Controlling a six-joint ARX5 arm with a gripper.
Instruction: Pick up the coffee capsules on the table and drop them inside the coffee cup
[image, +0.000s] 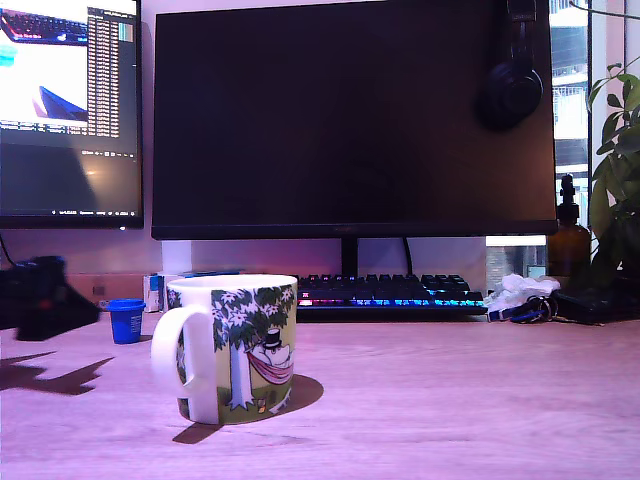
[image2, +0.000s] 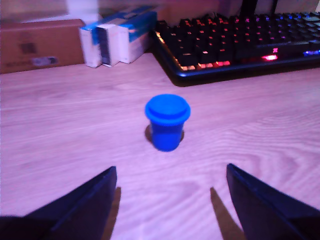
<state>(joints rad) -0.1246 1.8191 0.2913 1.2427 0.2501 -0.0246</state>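
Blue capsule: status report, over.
Gripper open, empty. Blue capsule upright on the table, ahead between the fingers, untouched. Path clear.

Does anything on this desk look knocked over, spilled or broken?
Nothing stands out. The small blue coffee capsule stands on the wooden table, the tree-printed white ceramic mug is upright, and the open hand hovers short of the capsule.
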